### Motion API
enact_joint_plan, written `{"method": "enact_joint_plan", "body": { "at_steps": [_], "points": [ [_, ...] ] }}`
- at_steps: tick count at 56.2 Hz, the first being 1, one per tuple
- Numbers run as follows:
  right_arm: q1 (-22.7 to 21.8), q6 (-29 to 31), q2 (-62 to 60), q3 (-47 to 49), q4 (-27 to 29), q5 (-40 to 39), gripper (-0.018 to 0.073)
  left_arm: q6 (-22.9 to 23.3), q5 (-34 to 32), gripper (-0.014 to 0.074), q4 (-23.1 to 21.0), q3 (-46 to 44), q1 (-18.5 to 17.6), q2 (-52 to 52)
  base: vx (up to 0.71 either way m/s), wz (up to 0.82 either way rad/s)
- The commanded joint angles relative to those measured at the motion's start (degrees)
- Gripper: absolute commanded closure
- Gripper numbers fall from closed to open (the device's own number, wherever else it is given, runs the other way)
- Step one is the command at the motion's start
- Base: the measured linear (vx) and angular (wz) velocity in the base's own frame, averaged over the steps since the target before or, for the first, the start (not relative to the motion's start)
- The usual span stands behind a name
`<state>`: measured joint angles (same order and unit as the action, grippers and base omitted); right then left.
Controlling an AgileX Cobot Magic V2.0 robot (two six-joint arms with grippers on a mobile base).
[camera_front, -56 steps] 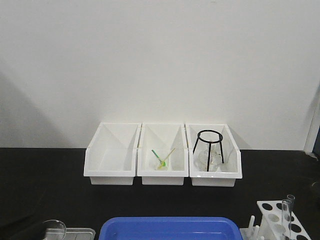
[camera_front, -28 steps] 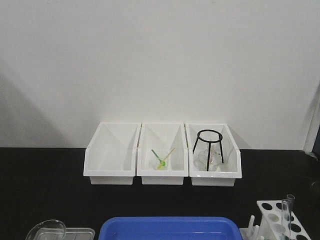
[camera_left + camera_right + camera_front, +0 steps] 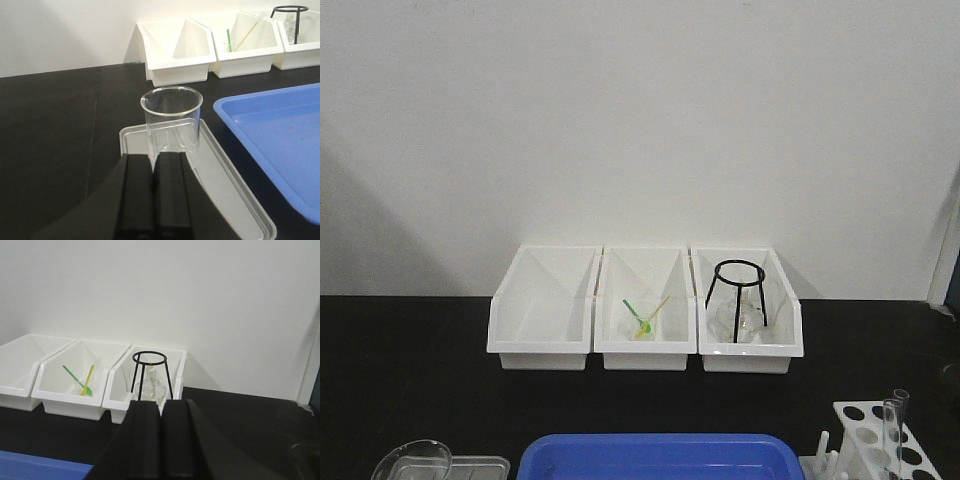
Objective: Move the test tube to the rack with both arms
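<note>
The test tube (image 3: 892, 437) stands upright in the rack (image 3: 868, 428) at the near right corner of the desk (image 3: 410, 390), its rim well above the top plate; a second rim shows just behind it, and whether that is another tube cannot be told. So the transfer looks done, or nearly so, with both arms drawn back.

The left gripper (image 3: 152, 172) has its jaws closed on nothing, pointing at the beaker (image 3: 172, 122) that stands in a grey tray (image 3: 227, 187) beside the blue tray (image 3: 280, 135). The right gripper (image 3: 160, 432) is likewise closed and empty, facing the three white bins (image 3: 65, 385), one holding a black wire stand (image 3: 151, 374).

If anything remains, the next move calls for checking the tube is seated and parking the arms.
</note>
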<state>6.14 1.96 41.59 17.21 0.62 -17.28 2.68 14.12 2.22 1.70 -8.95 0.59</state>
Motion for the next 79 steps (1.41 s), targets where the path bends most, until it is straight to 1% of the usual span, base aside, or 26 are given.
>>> {"method": "enact_joint_plan", "body": {
  "at_steps": [1, 31, 37, 42, 47, 52, 57, 60, 64, 79],
  "points": [
    [-0.3, 0.1, -0.3, 1.6, -0.6, -4.6, 0.0571, 0.2, -4.9, 0.0594, 0.0, -1.5, 0.1, 0.8, 0.00, 0.00],
    [-0.3, 0.1, -0.3, 1.6, -0.6, -4.6, 0.0571, 0.2, -4.9, 0.0594, 0.0, -1.5, 0.1, 0.8, 0.00, 0.00],
    [-0.3, 0.4, -2.1, 1.2, -0.6, -3.0, 0.0571, 0.2, -4.9, 0.0594, 0.0, -1.5, 0.1, 0.8, 0.00, 0.00],
    [-0.3, 0.4, -6.4, -1.6, -1.4, -2.2, 0.0571, 0.2, -4.9, 0.0594, 0.0, -1.5, 0.1, 0.8, 0.00, 0.00],
    [-0.3, 0.1, -12.8, -8.2, -2.1, -1.3, 0.0571, 0.2, -4.9, 0.0594, 0.0, -1.5, 0.1, 0.8, 0.00, 0.00],
    [-0.3, -0.3, -22.3, -15.1, -2.2, 0.7, 0.0571, 0.2, -4.9, 0.0594, 0.0, -1.5, 0.1, 0.8, 0.00, 0.00],
    [-0.3, -0.2, -32.1, -20.1, -2.7, 6.7, 0.0571, 0.2, -4.9, 0.0594, 0.0, -1.5, 0.1, 0.8, 0.00, 0.00],
    [-0.3, -0.2, -37.8, -19.6, -3.7, 14.9, 0.0571, 0.2, -4.9, 0.0594, 0.0, -1.5, 0.1, 0.8, 0.00, 0.00],
    [-0.3, -0.2, -43.2, -19.9, -5.0, 19.4, 0.0571, 0.2, -4.9, 0.0594, 0.0, -1.5, 0.1, 0.8, 0.00, 0.00],
    [-0.2, -0.3, -42.7, -19.9, -5.0, 18.6, 0.0571, 0.2, -4.9, 0.0594, 0.0, -1.5, 0.1, 0.8, 0.00, 0.00]
  ]
}}
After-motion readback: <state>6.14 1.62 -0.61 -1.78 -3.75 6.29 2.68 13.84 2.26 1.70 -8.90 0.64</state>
